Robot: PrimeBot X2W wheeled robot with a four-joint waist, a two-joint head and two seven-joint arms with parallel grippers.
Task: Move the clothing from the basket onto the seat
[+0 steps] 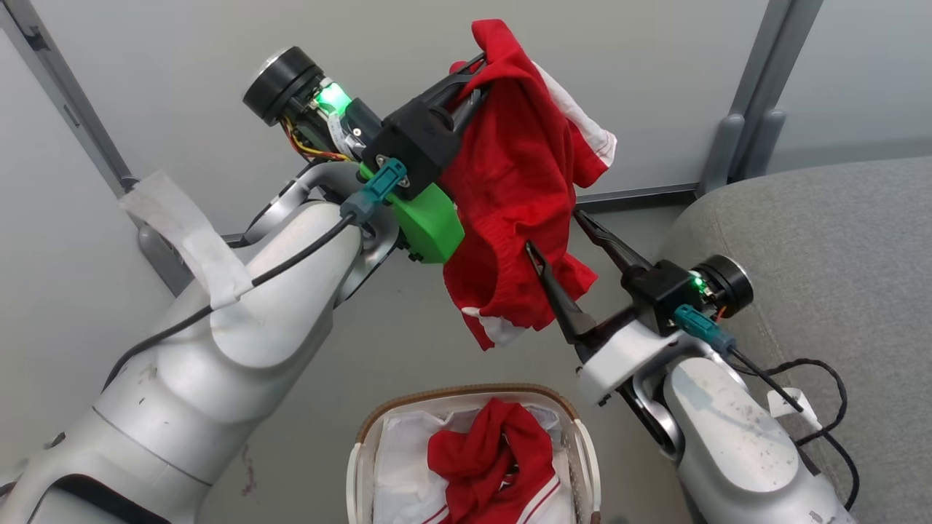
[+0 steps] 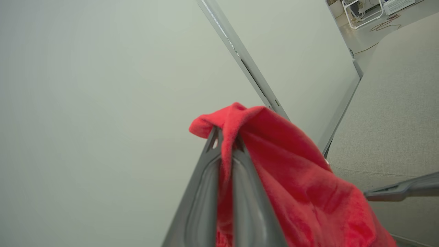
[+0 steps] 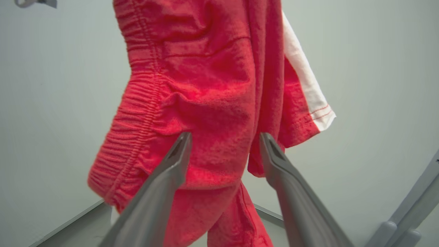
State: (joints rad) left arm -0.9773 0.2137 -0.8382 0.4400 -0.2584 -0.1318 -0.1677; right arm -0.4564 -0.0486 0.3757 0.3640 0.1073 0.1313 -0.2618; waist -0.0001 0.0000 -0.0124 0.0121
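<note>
Pinched by the closed jaws of the left gripper [image 2: 224, 135], red shorts [image 1: 517, 175] with white trim are held above the basket [image 1: 466, 397]; the right gripper [image 3: 226, 137] is spread wide.

The basket [image 1: 466, 394] runs off the bottom edge, its red heap [image 1: 488, 455] cut short with it, the seat [image 1: 823, 240] slips off the right, and the tips of the left gripper [image 1: 475, 73] are buried under the hanging red shorts [image 1: 513, 182].

Probably a lab test bay: pale partition panels [image 1: 182, 73] on metal posts [image 1: 757, 94], bare grey floor [image 1: 408, 342].
</note>
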